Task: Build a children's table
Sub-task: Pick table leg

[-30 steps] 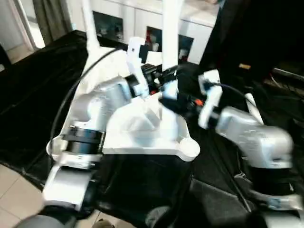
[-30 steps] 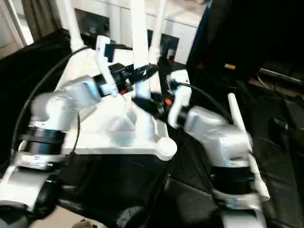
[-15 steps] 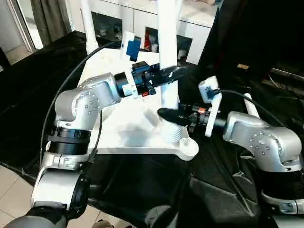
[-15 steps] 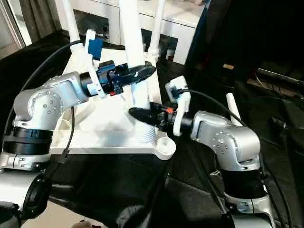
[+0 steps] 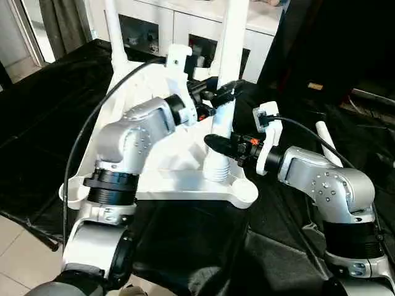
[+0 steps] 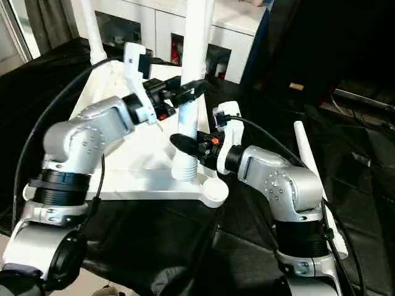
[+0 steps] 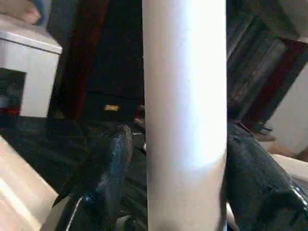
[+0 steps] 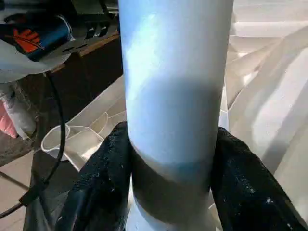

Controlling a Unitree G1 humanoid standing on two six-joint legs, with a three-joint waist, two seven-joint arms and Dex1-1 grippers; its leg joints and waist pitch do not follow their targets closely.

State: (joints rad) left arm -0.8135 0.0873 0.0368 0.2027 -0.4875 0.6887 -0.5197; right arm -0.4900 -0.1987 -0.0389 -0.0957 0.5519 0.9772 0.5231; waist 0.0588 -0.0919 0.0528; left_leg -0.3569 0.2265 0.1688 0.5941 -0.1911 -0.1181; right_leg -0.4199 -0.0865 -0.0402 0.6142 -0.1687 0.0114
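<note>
The children's table top (image 5: 154, 179) lies upside down on a black cloth, ribbed side up. One white leg (image 5: 225, 61) stands nearly upright, its collared end (image 5: 216, 171) resting on the underside beside the near right corner socket (image 5: 245, 192). My left gripper (image 5: 222, 97) straddles the leg higher up, open, with a thin gap beside one finger (image 7: 110, 163). My right gripper (image 5: 217, 143) is shut on the leg just above the collar, both pads (image 8: 103, 187) pressed against it. Another leg (image 5: 114, 31) stands at the far left corner.
A loose white leg (image 6: 308, 160) lies on the black cloth behind my right arm. A white cabinet (image 5: 185, 24) stands behind the table and dark furniture (image 5: 333, 49) at the back right. Tiled floor (image 5: 18, 259) shows at the near left.
The right gripper's fingers have closed onto the leg near its collar. The left gripper has loosened. The leg's top now leans slightly right.
</note>
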